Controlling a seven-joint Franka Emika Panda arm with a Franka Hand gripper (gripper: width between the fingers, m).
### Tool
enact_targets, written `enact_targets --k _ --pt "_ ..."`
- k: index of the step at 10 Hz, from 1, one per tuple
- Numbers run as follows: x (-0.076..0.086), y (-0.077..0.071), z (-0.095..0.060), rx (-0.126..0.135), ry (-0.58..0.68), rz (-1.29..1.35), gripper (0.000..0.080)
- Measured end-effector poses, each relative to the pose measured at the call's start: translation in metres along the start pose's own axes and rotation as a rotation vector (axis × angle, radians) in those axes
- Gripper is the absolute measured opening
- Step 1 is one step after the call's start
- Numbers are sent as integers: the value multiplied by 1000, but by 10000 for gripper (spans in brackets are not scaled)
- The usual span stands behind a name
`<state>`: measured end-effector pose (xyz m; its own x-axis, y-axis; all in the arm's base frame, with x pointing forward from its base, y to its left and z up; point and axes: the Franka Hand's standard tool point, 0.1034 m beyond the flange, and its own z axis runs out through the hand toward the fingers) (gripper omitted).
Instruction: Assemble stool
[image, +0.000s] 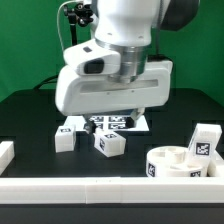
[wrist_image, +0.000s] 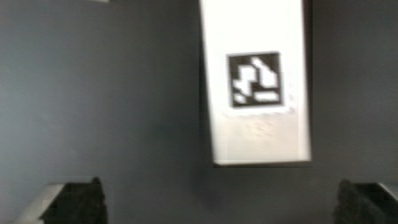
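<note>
The stool's round rimmed disc (image: 172, 163) stands at the front on the exterior view's right, with one blocky leg (image: 204, 141) upright in it. Two more tagged legs (image: 65, 135) (image: 108, 145) lie in front of my gripper (image: 104, 116), which hangs low over the table. In the wrist view a white leg (wrist_image: 258, 85) with one black-and-white tag lies on the dark table ahead of my gripper (wrist_image: 222, 202). The dark fingertips (wrist_image: 75, 203) stand wide apart with nothing between them.
The marker board (image: 118, 123) lies behind the two legs, under the arm. A long white border rail (image: 100, 190) runs along the front edge. Another rail piece (image: 5, 155) sits at the exterior view's left.
</note>
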<state>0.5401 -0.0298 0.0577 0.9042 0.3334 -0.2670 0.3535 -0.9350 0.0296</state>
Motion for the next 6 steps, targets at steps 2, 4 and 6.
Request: enact_targets --k 2,4,6 --pt "-4 -9 3 35 -148 -9 649" --pt "-14 -2 17 10 -291 -28 649" --pt "-21 0 25 -45 -401 -7 649"
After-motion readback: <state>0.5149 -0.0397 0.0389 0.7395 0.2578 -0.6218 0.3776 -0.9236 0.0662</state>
